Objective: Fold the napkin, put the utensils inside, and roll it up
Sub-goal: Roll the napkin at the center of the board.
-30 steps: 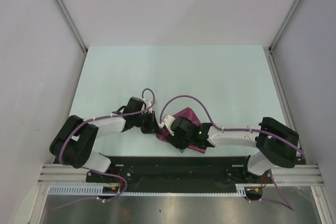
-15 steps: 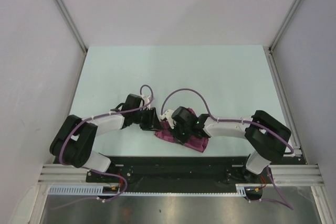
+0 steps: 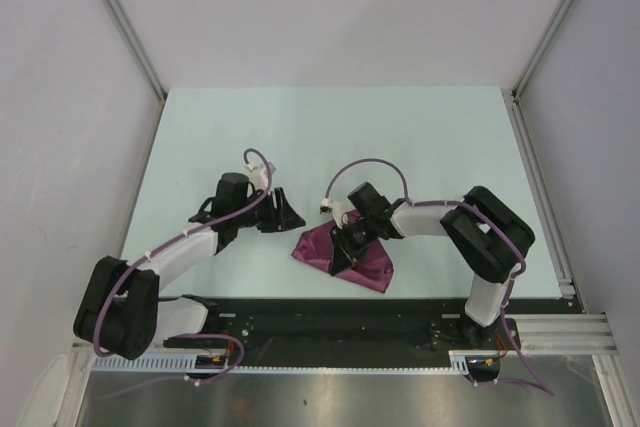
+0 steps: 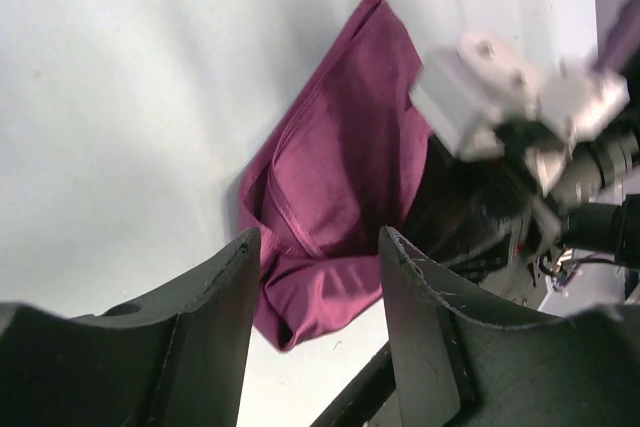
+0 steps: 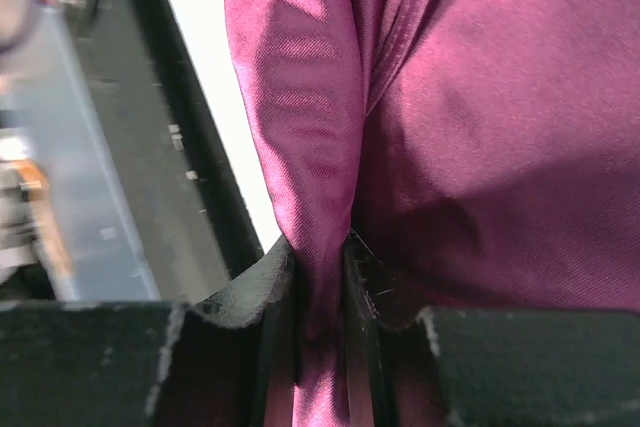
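The napkin [image 3: 362, 269] lies bunched and loosely folded over on the counter [image 3: 300, 137], directly under and in front of the right hand [image 3: 347, 244]. It is neither a neat fold nor a roll. No utensil shows in any view; it may sit inside the cloth, but the folds hide that, so I cannot say whether that step is done. As I judge it, the folding is only partly done and the rolling is still to come. In the right wrist view, the right hand [image 5: 318, 257] is closed on a raised ridge of the napkin [image 5: 500, 117], with the cloth pinched between its two fingers. The left hand [image 3: 288, 215] holds nothing. Its wrist view shows the left hand [image 4: 318, 237] with its fingers spread and the napkin [image 4: 340, 177] lying just beyond the tips, apart from them. A second ago the left hand was closed at the cloth's edge and both hands crowded over it. Since then the left hand has let go and drawn back clear of the cloth, the right hand has closed onto the fabric, and more of the napkin lies uncovered.
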You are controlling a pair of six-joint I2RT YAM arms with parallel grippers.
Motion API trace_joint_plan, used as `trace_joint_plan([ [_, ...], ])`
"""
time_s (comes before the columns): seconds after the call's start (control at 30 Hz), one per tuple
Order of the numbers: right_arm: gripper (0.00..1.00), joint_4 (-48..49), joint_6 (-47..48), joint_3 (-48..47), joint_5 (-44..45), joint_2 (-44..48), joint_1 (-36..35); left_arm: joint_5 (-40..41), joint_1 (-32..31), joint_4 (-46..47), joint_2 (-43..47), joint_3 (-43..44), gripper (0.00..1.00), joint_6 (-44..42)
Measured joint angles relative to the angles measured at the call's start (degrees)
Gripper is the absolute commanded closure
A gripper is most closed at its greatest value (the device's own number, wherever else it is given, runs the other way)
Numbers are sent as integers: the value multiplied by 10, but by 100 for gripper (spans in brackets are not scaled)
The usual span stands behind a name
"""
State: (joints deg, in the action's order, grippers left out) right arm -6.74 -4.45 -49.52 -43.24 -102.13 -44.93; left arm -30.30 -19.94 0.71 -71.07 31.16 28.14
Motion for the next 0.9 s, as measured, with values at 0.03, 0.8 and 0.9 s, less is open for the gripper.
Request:
trace_joint_plan([
  [0.03, 80, 7, -5, 0, -29, -13, 14, -2, 0, 10, 4, -9, 45, 0],
  [0.8, 80, 58, -70, 0, -227, -121, 103, -30, -69, 102, -41, -80, 53, 5],
  [0.9, 78, 61, -76, 0, -232, -125, 104, -30, -74, 110, -50, -80, 69, 10],
])
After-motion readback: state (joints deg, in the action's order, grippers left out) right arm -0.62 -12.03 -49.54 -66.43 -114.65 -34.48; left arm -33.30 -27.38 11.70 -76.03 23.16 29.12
